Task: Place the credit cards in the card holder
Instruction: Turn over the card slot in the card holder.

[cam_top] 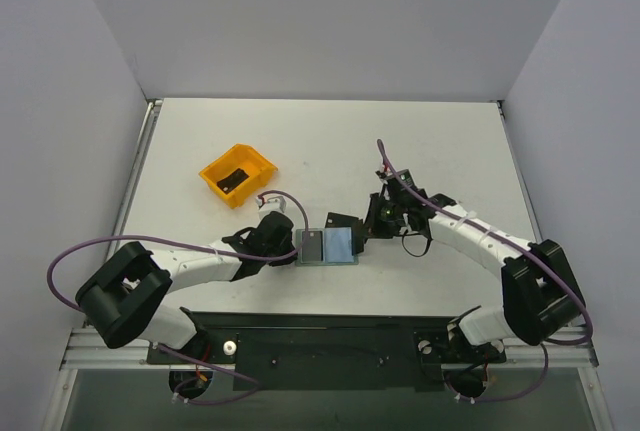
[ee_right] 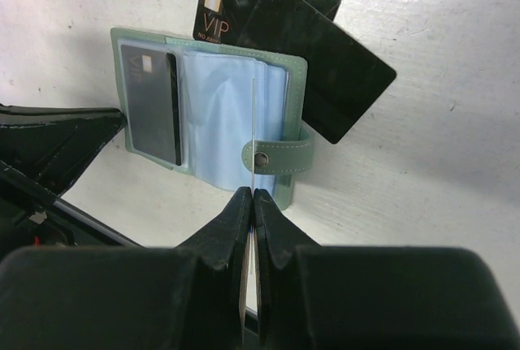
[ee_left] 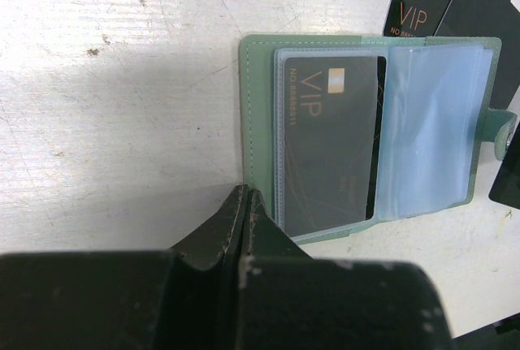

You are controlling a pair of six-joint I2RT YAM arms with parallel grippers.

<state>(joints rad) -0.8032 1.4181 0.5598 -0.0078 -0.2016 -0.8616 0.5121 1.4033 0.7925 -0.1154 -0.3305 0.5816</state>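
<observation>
White surface (cam_top: 420, 151), card holder (ee_left: 258, 123) open, left gripper (ee_left: 248, 197) closed at its corner. Right gripper (ee_right: 252, 196) pinches a credit card (ee_right: 253, 135) edge-on — flatten it, then feed a blue sleeve (ee_right: 215, 114).

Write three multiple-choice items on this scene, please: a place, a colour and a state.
1. Where is the orange bin relative to the card holder? A) to its right B) to its left and farther back C) on it
2. What colour is the card holder's cover? A) red B) green C) white
3. The card holder is: A) lying open B) snapped shut C) inside the bin
Answers: 1 B, it sits up-left in the top view; 2 B, green edges frame the sleeves; 3 A, a sleeved card shows.
</observation>
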